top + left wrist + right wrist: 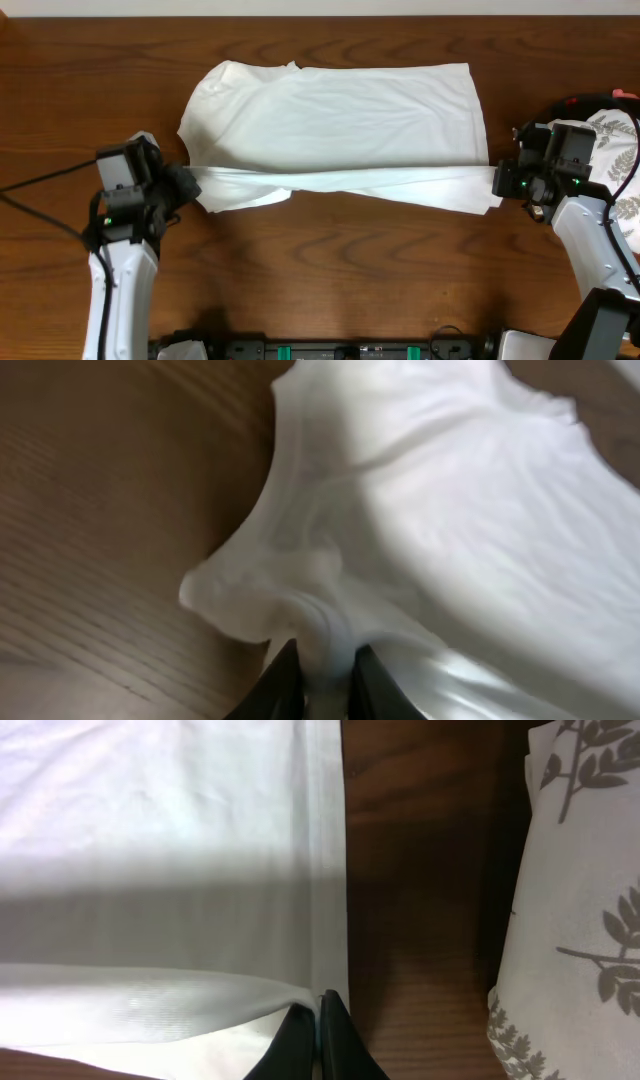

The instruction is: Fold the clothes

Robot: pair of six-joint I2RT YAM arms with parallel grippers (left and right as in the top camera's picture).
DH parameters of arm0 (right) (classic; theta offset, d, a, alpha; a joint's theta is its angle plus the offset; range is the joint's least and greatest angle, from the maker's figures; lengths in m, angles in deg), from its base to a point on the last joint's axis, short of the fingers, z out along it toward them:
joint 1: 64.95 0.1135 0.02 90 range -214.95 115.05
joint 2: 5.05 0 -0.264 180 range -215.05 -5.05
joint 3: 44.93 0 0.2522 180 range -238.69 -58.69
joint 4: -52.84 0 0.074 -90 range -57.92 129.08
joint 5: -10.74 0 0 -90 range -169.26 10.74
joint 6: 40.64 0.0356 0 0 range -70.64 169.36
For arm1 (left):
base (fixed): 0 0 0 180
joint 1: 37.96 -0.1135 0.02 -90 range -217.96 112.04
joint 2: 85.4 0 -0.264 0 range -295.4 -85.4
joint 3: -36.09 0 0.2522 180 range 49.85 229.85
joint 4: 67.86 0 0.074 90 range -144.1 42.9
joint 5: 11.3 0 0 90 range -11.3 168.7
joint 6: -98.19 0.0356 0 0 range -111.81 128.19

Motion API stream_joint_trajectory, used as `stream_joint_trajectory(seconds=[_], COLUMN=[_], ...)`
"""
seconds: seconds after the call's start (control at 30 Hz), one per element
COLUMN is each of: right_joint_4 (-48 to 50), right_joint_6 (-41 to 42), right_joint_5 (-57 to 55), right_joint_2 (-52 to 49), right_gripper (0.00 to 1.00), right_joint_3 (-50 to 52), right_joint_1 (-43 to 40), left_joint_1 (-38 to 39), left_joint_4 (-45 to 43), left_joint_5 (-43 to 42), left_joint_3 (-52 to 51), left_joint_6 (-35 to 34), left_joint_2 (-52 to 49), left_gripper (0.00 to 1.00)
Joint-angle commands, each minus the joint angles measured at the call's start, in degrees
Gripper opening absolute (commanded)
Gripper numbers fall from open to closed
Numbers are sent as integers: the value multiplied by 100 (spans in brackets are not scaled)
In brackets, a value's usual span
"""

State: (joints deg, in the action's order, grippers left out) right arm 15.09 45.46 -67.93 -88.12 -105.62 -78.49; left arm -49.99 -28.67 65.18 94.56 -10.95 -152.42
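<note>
The white T-shirt [340, 125] lies spread across the middle of the wooden table, its near edge lifted into a taut fold between both arms. No chest graphic shows. My left gripper [190, 182] is slightly open around a bunched bit of the shirt's left edge [325, 650]; cloth fills the gap between its fingers [325, 680]. My right gripper [497, 182] is shut on the shirt's right hem corner [318, 1005], the fabric [150, 870] stretching away to the left in the right wrist view.
A white cloth with a grey leaf print [625, 170] lies at the table's right edge, also in the right wrist view [590, 900]. A black cable [40, 180] trails left of the left arm. Bare wood [340, 270] shows in front of the shirt.
</note>
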Motion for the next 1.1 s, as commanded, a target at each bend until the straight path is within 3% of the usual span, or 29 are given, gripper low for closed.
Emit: stream_joint_trajectory(seconds=[0.0, 0.67, 0.77, 0.97, 1.07], right_joint_4=[79, 927, 968, 968, 942], right_joint_6=[133, 710, 710, 706, 706], right_joint_5=[-57, -37, -37, -81, -81], right_joint_2=[120, -400, -505, -546, -546], right_gripper=[1, 1, 1, 1, 1], right_joint_3=[13, 13, 13, 13, 13], right_joint_1=[11, 284, 352, 380, 380], left_joint_1=[-55, -37, -37, -37, -37], left_joint_4=[-219, -2474, -2503, -1956, -1705], left_joint_5=[85, 87, 13, -1191, -1287], left_joint_3=[94, 94, 94, 94, 94], left_joint_6=[-9, -7, -9, -9, -7], left_joint_2=[-339, -1204, -1397, -1453, -1453], left_gripper=[16, 17, 17, 17, 28])
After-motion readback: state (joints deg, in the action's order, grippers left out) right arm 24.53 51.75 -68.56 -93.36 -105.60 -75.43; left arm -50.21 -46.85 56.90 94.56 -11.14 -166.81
